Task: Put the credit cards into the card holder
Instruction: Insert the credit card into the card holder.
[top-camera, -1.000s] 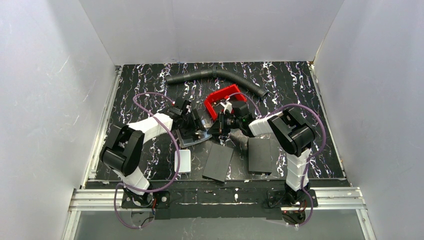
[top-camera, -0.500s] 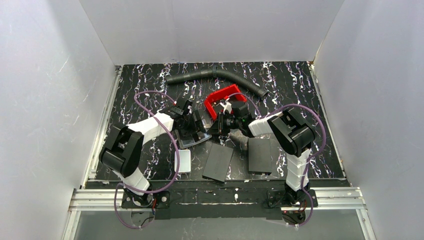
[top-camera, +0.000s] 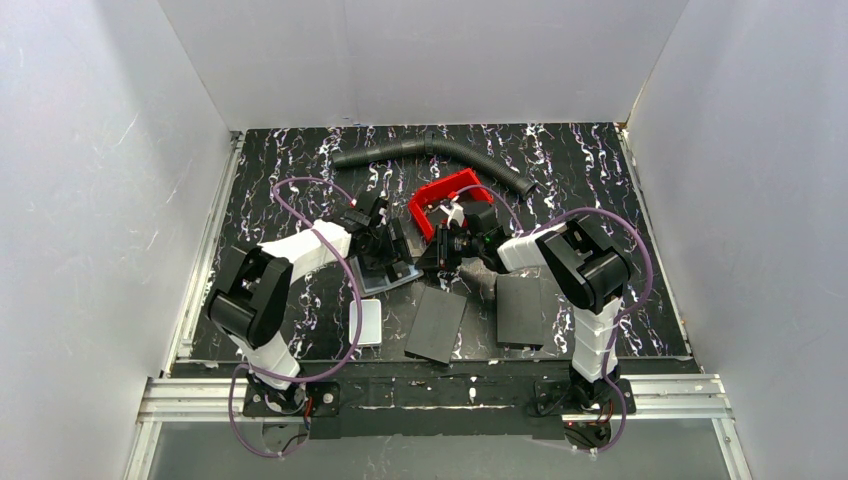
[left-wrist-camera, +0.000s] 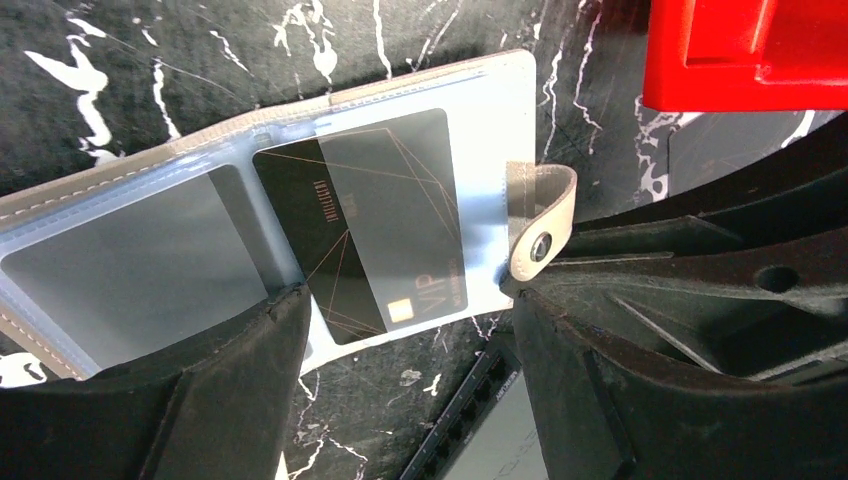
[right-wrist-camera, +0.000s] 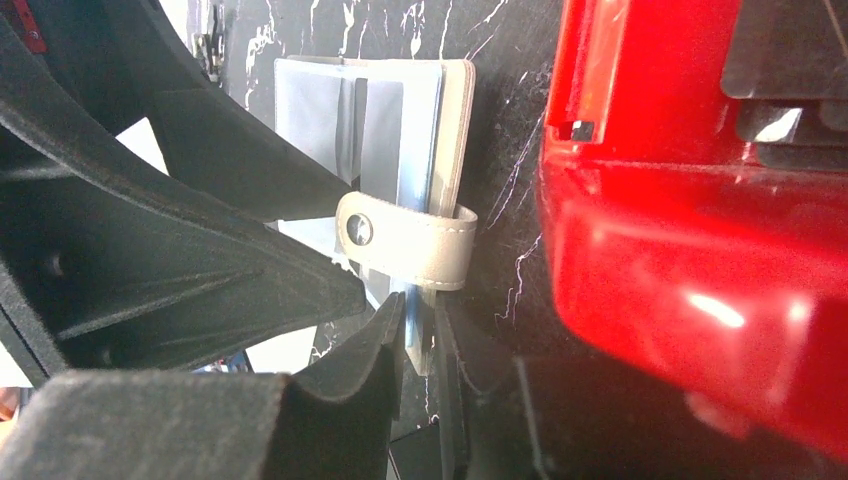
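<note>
Left gripper (top-camera: 388, 252) and right gripper (top-camera: 446, 252) meet nose to nose over the card holder (top-camera: 374, 283) at mid-table, seen from above. Both arms reach forward and bend inward, elbows out, apparently so that each can work one side of the case. The red tray (top-camera: 447, 196) stands just behind them, and two black panels (top-camera: 437, 325) and a white box (top-camera: 367, 322) lie nearer the bases.

From the left wrist, the left gripper (left-wrist-camera: 400, 300) stands wide, its fingers (left-wrist-camera: 240, 370) set across the near edge of the opened card holder (left-wrist-camera: 200, 250), seemingly to keep it flat on the table (left-wrist-camera: 150, 60). One dark credit card (left-wrist-camera: 330, 215) with fine gold lines sits slightly askew in a clear pocket. The clasp tab (left-wrist-camera: 540, 212) hangs loose beside the right-hand finger.

From the right wrist, the right gripper (right-wrist-camera: 420, 325) is narrow, with the pale edge of the card holder (right-wrist-camera: 310, 105) between its jaws just below the clasp tab (right-wrist-camera: 405, 240). Whether it pinches or merely brackets that edge cannot be told. The red tray (right-wrist-camera: 680, 250) crowds its right flank.
</note>
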